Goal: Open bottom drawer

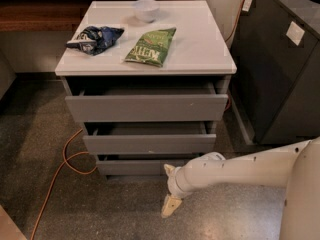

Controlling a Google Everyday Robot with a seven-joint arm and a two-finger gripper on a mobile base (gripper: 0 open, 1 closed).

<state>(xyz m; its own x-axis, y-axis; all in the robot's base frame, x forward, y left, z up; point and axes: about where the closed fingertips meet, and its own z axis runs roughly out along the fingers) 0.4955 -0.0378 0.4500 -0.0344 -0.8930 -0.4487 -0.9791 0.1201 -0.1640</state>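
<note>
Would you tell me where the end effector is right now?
In the camera view, the end effector is low and right of centre, close in front of the right end of the bottom drawer, near the floor.

The large print on the green bag (pixel 151 46) reads KETTLE; the dark cabinet's (pixel 272 84) white label (pixel 295 33) is illegible. The end effector (pixel 169 188) hangs by the bottom drawer (pixel 132 167).
</note>
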